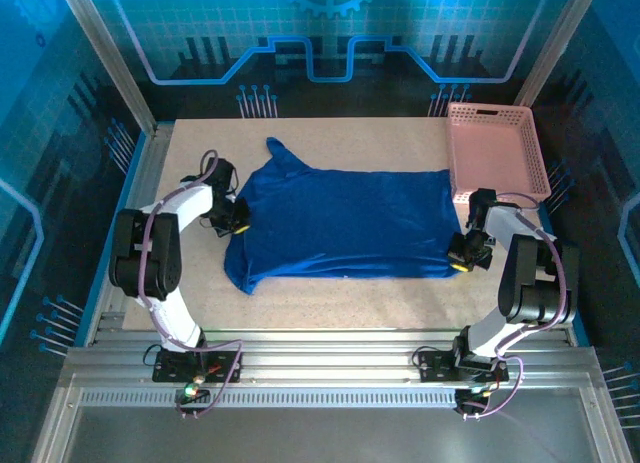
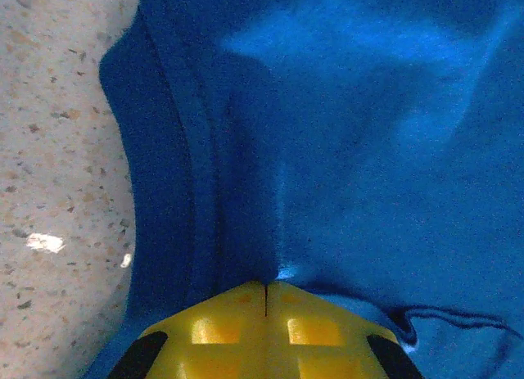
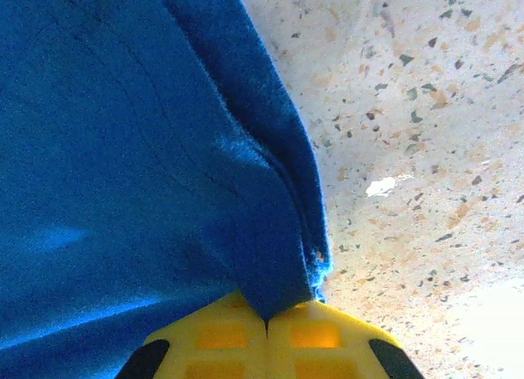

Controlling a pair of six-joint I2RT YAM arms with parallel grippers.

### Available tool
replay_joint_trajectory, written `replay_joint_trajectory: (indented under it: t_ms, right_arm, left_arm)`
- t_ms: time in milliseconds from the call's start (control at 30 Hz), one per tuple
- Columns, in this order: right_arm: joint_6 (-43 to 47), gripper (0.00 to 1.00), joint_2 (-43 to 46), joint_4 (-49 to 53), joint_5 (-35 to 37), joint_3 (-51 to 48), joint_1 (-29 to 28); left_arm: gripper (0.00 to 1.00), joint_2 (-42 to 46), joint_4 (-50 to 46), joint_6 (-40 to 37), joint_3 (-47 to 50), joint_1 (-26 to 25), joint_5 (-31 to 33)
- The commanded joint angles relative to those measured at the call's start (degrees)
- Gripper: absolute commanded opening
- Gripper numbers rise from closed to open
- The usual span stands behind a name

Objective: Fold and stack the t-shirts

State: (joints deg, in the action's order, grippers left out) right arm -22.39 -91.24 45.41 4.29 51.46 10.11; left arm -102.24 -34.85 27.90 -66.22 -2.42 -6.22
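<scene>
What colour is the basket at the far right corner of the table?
Pink, with a lattice pattern; the basket shows best in the top external view.

A pale beige speckled stone-look table top (image 1: 340, 308) fills the middle of the overhead view, boxed in by glossy blue walls. The back wall panel (image 1: 200, 33) at twelve o'clock carries a light grid, a cyan circuit-line outline and part of a gear emblem, with darker blue panels at nine and three o'clock. Slanted silver aluminium frame posts (image 1: 105, 53) rise at eleven and one o'clock, ribbed grey metal rails (image 1: 330, 368) run across at six o'clock, and light leaves a small white glare spot (image 2: 45, 242) on the speckled surface.
</scene>
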Motion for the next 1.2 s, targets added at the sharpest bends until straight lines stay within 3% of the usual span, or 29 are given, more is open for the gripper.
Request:
replay_joint_trajectory:
  t_ms: [0,233,300,700,1000,1167]
  right_arm:
    - [0.5,0.0,1.4,0.7,0.5,-0.5,0.8]
    - [0.7,0.0,1.5,0.8,0.5,-0.4,0.9]
    - [0.8,0.0,1.6,0.8,0.5,-0.5,0.9]
    - [0.7,0.0,1.7,1.1,0.5,-0.3,0.9]
    - [0.6,0.0,1.5,1.0,0.4,-0.1,0.9]
    - [0.7,0.0,1.8,1.2,0.5,-0.1,0.9]
  left_arm:
    - [0.03,2.7,-2.0,-1.7,-1.5,-0.2,-0.2]
    - [0.04,3.5,-2.3,-1.9,-1.6,-0.2,-1.2]
    - [0.1,2.6,-2.5,-2.3,-1.7,-0.1,-1.8]
    - [0.21,0.0,-2.0,-2.4,-0.9,0.0,-4.2]
    - [0.24,-0.1,-4.5,-2.8,1.3,-0.7,-0.4]
    - [0.36,3.5,-5.4,-0.9,4.5,-1.5,0.4]
